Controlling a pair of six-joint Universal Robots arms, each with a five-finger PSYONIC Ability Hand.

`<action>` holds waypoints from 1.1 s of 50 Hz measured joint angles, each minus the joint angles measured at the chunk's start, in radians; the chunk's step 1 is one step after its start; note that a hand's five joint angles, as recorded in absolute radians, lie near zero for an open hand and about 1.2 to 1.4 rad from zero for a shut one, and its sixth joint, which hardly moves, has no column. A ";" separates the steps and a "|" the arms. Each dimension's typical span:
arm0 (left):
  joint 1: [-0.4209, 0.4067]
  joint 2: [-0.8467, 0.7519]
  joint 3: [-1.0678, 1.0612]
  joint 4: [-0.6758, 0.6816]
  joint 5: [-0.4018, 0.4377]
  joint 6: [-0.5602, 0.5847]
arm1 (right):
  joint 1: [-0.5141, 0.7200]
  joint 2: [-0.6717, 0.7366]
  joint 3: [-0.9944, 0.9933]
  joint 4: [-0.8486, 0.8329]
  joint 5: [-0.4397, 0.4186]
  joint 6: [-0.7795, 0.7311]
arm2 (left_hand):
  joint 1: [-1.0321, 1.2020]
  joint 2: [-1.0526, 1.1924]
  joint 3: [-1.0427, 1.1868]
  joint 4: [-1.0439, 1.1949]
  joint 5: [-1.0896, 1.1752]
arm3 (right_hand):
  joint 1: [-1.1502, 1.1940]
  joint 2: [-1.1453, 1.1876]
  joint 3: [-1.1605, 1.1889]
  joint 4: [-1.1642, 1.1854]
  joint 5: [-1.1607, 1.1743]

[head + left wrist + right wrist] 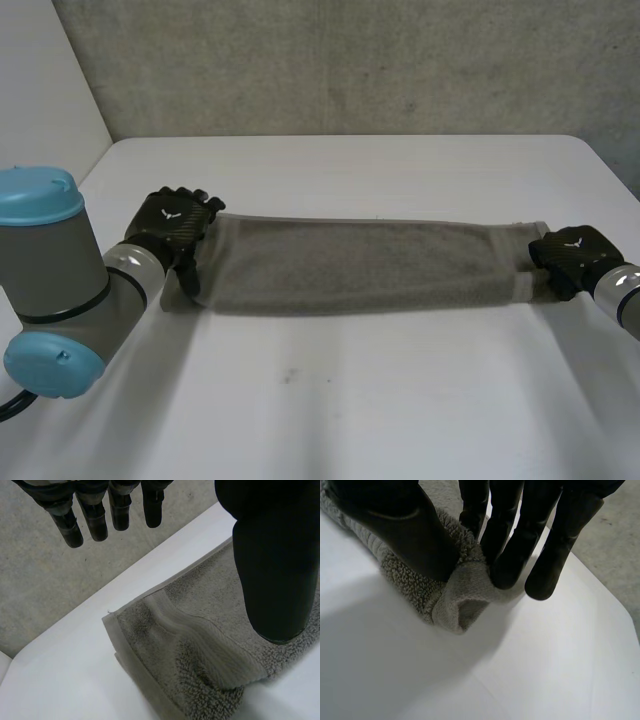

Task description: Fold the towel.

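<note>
A grey towel [360, 265], folded into a long strip, lies across the middle of the white table [330, 410]. My left hand [178, 222] hovers over the strip's left end, its fingers [95, 515] straight and apart from the thumb [275, 565], nothing between them; the towel's banded end [200, 650] lies flat under it. My right hand [570, 255] is at the right end. There its thumb [400, 530] and fingers [507, 545] pinch a bunched corner of the towel [462, 597].
A grey concrete wall [340, 60] rises behind the table's far edge. My left arm's grey joint with blue caps [50, 280] stands at the near left of the table.
</note>
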 measured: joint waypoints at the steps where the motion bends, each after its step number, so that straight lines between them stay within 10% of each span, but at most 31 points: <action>1: 0.001 0.000 -0.001 0.002 0.000 0.000 | -0.002 0.001 -0.003 -0.003 0.002 0.000 | 0.000 0.000 0.000 0.000 0.000 | 0.010 0.007 0.026 0.033 0.022; 25: 0.013 0.000 -0.026 0.014 0.000 0.000 | -0.211 -0.008 -0.318 0.146 0.050 -0.160 | 0.000 0.000 0.000 0.000 0.000 | 0.011 0.007 0.038 0.040 0.023; 50: 0.014 0.000 -0.045 0.029 -0.001 -0.001 | 0.804 0.168 -0.455 0.152 0.124 -0.032 | 0.000 0.000 0.000 0.000 0.000 | 0.017 0.006 0.050 0.040 0.029; 55: 0.010 0.001 -0.045 0.030 -0.001 -0.001 | 0.825 0.179 -0.429 0.151 0.130 -0.065 | 0.000 0.000 0.000 0.000 0.000 | -0.489 -0.498 -0.454 -0.469 -0.491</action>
